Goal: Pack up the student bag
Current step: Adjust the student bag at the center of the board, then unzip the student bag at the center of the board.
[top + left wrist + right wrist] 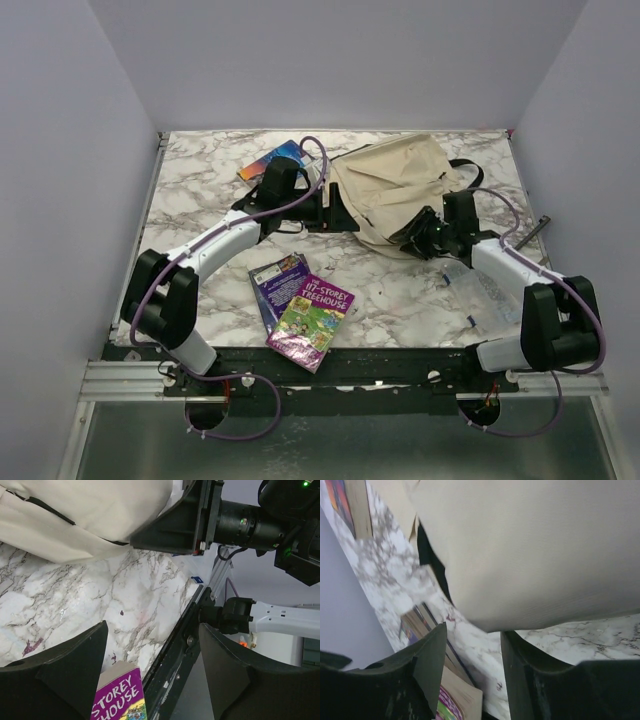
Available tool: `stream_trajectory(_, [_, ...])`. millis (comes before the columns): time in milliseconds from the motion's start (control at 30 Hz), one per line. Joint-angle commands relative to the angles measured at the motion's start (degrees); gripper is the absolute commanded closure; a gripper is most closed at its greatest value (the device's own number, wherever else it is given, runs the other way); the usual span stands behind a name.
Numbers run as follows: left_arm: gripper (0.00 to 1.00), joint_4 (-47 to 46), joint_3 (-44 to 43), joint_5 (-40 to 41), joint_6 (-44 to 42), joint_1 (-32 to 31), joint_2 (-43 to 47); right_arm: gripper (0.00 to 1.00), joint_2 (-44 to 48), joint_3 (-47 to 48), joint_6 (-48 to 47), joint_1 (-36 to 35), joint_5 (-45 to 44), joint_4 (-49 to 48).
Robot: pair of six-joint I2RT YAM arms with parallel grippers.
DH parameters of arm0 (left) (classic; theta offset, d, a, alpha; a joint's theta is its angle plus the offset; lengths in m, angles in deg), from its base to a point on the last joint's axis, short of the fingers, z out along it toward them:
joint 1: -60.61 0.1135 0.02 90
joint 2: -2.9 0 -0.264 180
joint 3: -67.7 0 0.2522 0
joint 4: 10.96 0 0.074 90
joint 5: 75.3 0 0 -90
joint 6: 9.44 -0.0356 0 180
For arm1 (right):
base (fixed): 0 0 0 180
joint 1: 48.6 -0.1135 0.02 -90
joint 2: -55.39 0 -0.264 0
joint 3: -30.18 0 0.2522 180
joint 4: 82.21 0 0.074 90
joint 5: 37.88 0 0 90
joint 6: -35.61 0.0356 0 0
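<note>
The student bag point(395, 185) is a cream fabric backpack with black straps, lying at the back right of the marble table. My left gripper point(335, 212) is at the bag's left edge; in the left wrist view it point(152, 630) is open and empty, with the bag point(75, 515) above it. My right gripper point(418, 240) is at the bag's near edge; in the right wrist view it point(474, 630) is open, with the bag's fabric point(535, 545) just above the fingertips. A purple Treehouse book point(312, 318) lies on a second book point(272, 282) at the front middle.
A colourful book point(272, 160) lies at the back, left of the bag. A clear plastic pouch point(480, 290) lies under my right arm. The black base rail point(340, 365) runs along the near edge. Grey walls close in the table.
</note>
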Motion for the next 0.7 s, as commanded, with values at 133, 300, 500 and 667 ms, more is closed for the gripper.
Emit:
stream_trajectory(133, [0.25,-2.77,0.87,-1.78,2.01,1.68,-0.58,0.43,2.94,10.64,-23.83,-4.97,4.83,16.86])
stream_trajectory(300, [0.25,-4.01,2.10,0.02,2.33,2.84,1.75,0.36,0.81,14.70,-22.98,-7.84,1.54,14.93])
stream_trajectory(500, [0.25,-4.17,2.22,-0.66,2.11,2.86,2.54,0.40,-13.60,23.29,-17.39,-7.82,2.49,13.20])
stream_trajectory(667, [0.25,-4.20,2.04,-1.71,2.28,2.86,2.85,0.42,-20.18,27.41,-16.30,-7.78,-0.08,12.14])
